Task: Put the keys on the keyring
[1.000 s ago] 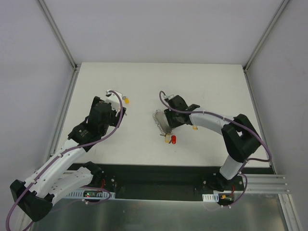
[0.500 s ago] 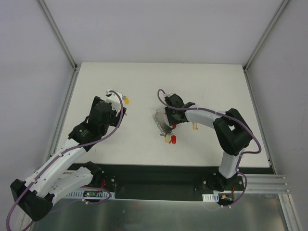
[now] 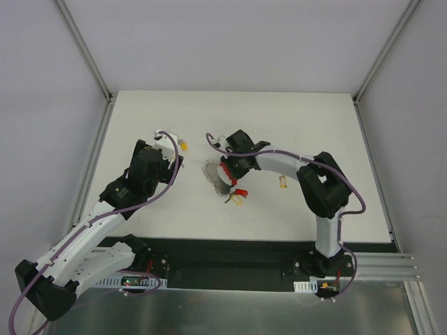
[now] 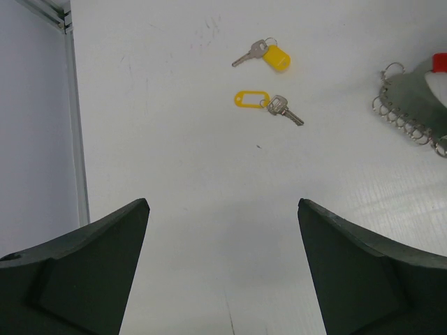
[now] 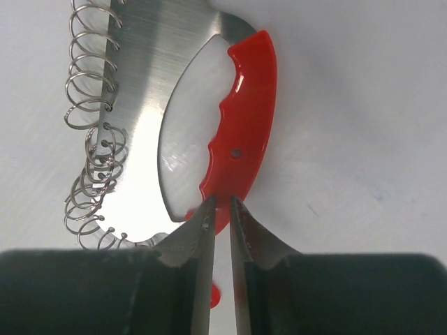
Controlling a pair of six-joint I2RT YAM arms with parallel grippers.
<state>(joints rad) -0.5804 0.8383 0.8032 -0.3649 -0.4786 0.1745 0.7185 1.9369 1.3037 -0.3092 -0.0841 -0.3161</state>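
**Three keys (image 4: 277, 59) loose, keyring (image 5: 246, 118) pinched**

Left end effector (image 4: 222, 209) hangs spread over the counter (image 4: 174, 139), with two yellow-headed keys lying just beyond it. Mid-counter, the right end effector (image 5: 220, 209) pinches the lower end of the keyring's red loop.

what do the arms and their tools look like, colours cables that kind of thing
Both the left arm and right arm have white links with chunky black joints, and a purple cable loops along each. The left tool has broad dark wedge-shaped fingers; the right tool has dark fingers tapering to thin grey tips. No markings are legible.
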